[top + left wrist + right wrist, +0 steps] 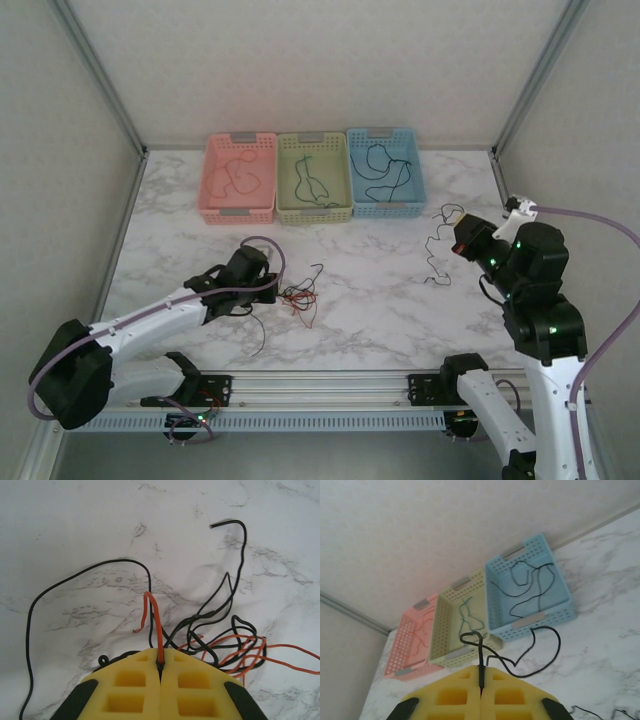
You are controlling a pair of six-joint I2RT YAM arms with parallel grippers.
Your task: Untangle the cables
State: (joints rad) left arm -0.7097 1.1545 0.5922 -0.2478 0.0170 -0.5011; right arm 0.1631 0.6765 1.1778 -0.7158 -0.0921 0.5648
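My left claw point(270, 289) point(160, 662) is pinched shut on a red-orange wire point(156, 625). I have it close to its free end, which hooks over and points back down just left of my pads. The rest runs into the tangle point(298, 297) of black and red-orange strands on the marble table point(370, 325), just right of that claw, toward the near edge. My right claw point(462, 240) point(481, 680) is closed on a black wire point(432, 258) point(480, 657), held up on the right side, with its loose length snaking down to the tabletop not far from the blue basket point(388, 209). The trouble I expect is on the left — black loops cross the red-orange strands, so a straight pull may cinch the knot tighter instead of freeing it. With so little wire between my pads, the end could also slip out. On the right, the dangling black loop could snag a basket rim — the pink basket point(238, 212), the green basket point(314, 212) and the blue one sit in a row at the far side, each with a wire in it. I can read no brand, label or writing anywhere.
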